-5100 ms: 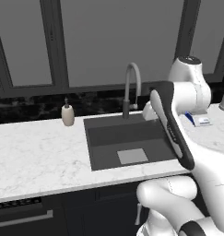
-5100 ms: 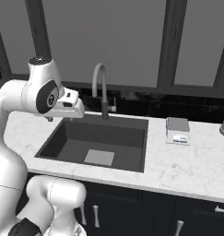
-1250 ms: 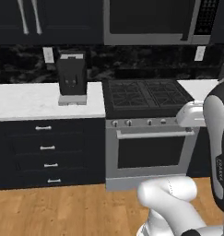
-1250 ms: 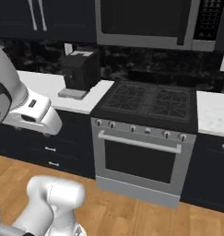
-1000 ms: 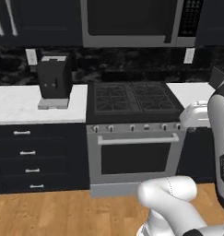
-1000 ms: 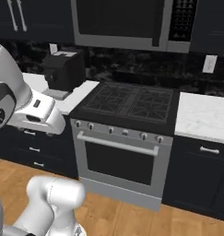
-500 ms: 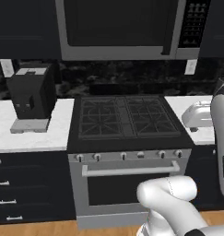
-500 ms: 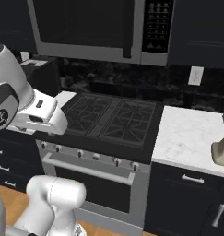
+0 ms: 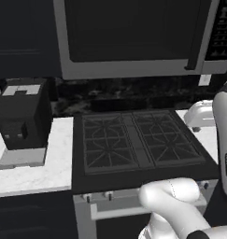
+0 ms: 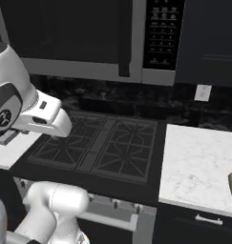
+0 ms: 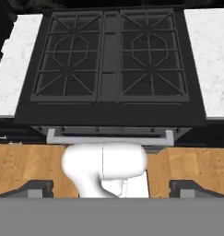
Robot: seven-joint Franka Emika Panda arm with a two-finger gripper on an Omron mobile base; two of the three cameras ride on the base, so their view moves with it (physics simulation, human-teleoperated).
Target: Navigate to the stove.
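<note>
1. Straight ahead at 12 o'clock sits the stove (image 9: 133,142), under the microwave (image 9: 133,37).
2. At 9 o'clock stands the coffee machine (image 9: 21,121).
3. Gripper (image 11: 111,186) fingers are spread wide, holding nothing.

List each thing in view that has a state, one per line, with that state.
stove: burners unlit, grates bare, oven door shut.
microwave: door shut, window dark.
coffee machine: upright on the counter left of the stove.
gripper: open, nothing between the fingertips.
</note>
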